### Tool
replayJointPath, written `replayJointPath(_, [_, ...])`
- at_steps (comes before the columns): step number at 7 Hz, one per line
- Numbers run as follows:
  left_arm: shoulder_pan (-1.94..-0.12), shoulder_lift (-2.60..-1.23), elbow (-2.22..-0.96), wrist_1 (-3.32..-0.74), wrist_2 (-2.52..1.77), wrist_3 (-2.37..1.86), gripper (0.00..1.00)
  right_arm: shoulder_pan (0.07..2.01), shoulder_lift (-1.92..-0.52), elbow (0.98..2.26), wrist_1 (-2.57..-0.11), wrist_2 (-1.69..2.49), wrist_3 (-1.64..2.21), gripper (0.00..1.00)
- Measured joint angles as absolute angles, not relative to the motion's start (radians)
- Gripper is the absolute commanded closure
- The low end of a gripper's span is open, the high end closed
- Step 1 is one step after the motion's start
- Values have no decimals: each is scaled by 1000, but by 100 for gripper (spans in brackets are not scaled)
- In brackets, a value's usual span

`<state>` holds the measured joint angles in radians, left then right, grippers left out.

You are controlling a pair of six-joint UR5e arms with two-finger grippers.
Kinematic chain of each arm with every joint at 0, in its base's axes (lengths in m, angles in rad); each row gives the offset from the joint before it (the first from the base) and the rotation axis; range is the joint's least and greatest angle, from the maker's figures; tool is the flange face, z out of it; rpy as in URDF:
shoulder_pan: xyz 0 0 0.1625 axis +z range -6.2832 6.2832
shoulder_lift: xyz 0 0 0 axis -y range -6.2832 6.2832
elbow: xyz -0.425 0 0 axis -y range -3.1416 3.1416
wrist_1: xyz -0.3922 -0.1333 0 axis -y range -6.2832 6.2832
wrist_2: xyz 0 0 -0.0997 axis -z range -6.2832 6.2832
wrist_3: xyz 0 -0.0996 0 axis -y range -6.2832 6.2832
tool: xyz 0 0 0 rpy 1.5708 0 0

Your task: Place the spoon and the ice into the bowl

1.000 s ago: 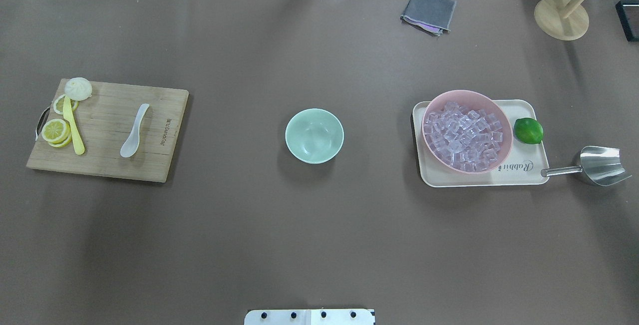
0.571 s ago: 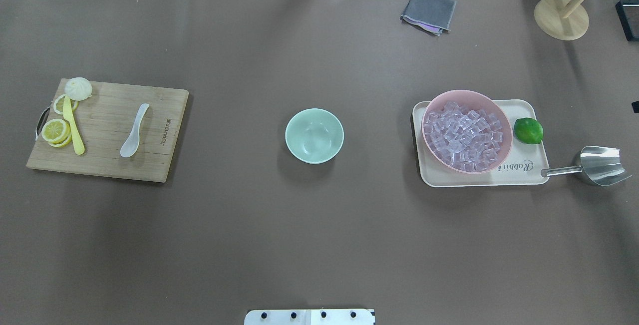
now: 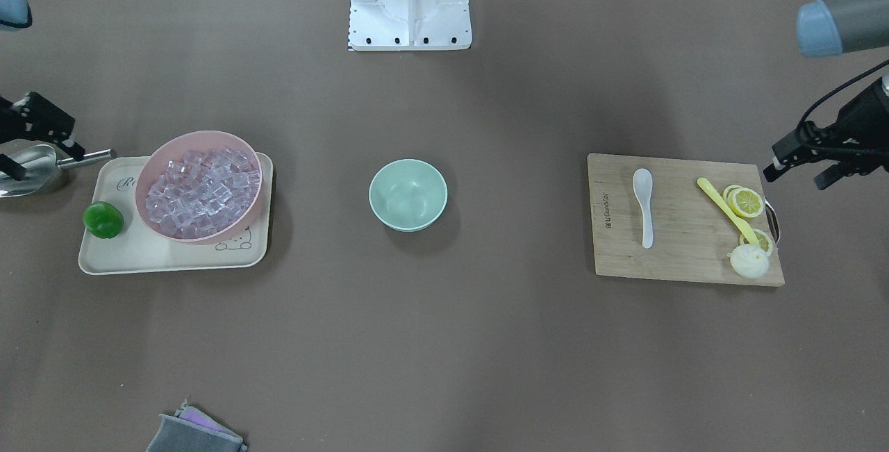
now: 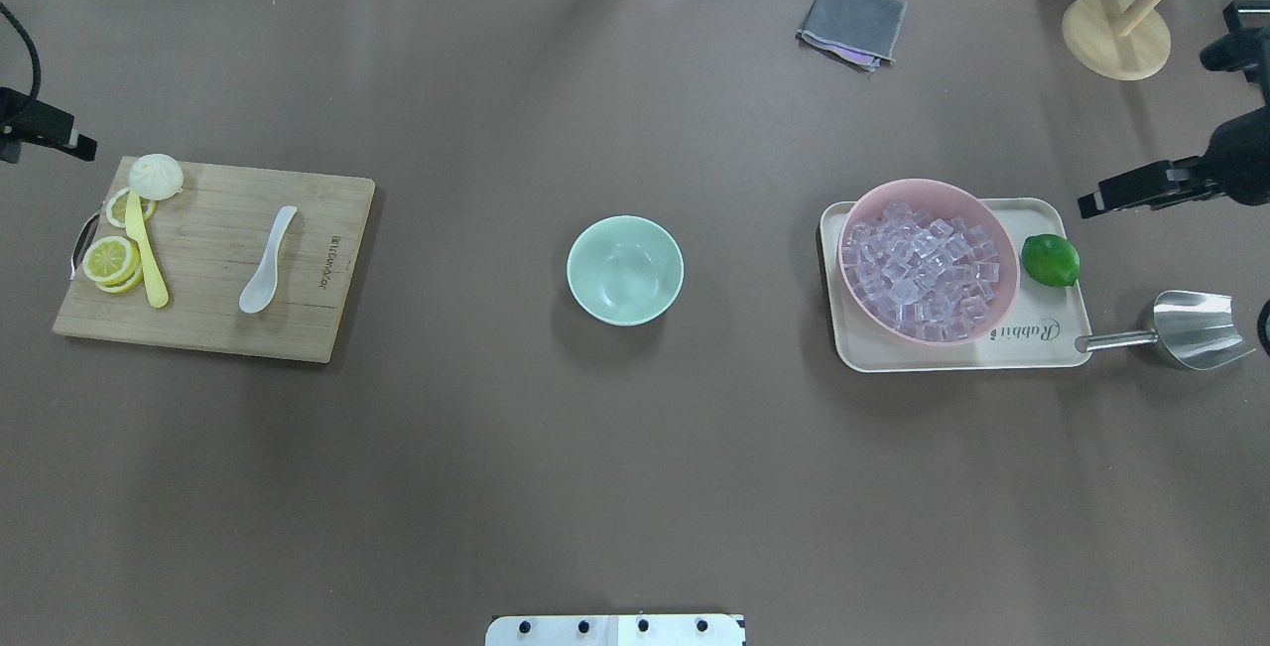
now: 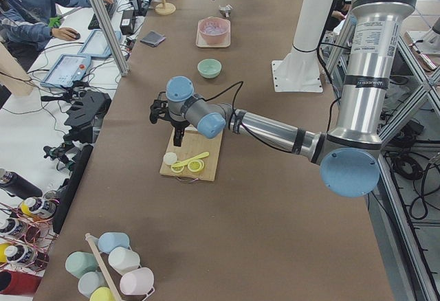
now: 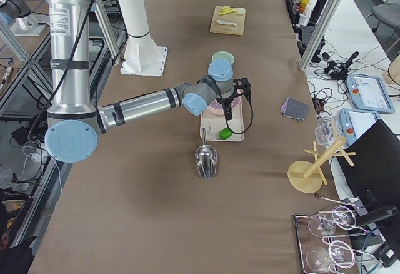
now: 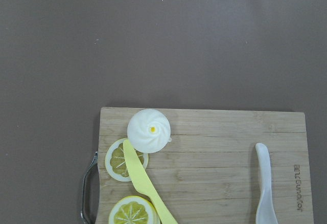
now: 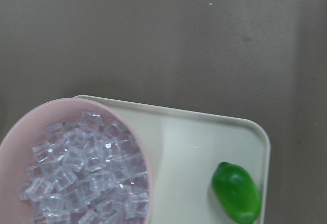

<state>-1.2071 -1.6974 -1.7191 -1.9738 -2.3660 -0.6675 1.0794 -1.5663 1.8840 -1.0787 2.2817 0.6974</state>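
The white spoon lies on a wooden cutting board at the table's left; it also shows in the left wrist view. The mint-green bowl stands empty at the table's middle. Many clear ice cubes fill a pink bowl on a cream tray at the right. My left gripper hovers off the board's outer end, open and empty. My right gripper hovers beyond the tray's outer end, near the steel scoop, open and empty.
A yellow knife, lemon slices and a white bun share the board. A green lime sits on the tray. A steel scoop lies right of it. A grey cloth and a wooden stand are at the far side.
Both arms have come into the overhead view, the left at the left edge, the right at the right edge. Nothing on the table has moved.
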Motion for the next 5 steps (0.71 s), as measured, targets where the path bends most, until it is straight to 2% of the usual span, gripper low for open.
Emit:
replayJointPath(2, [-1088,-1749,-1716,-1974,-2281,-771,2,934,-1488,1882,-1079,2188,826,11])
replayJointPath(3, [-1037,-1769,-1714,-1974,-2235,-811,2,865,-1452,1879,-1082,2136,889,22])
replayJointPath(4, [-1012,-1779,-1714,-1974,-2214,-832,2,810,-1437,1877,-1083,2099,929,27])
replayJointPath(5, [-1003,-1782,-1716,-1975,-2206,-844,2,778,-1436,1874,-1084,2081,946,28])
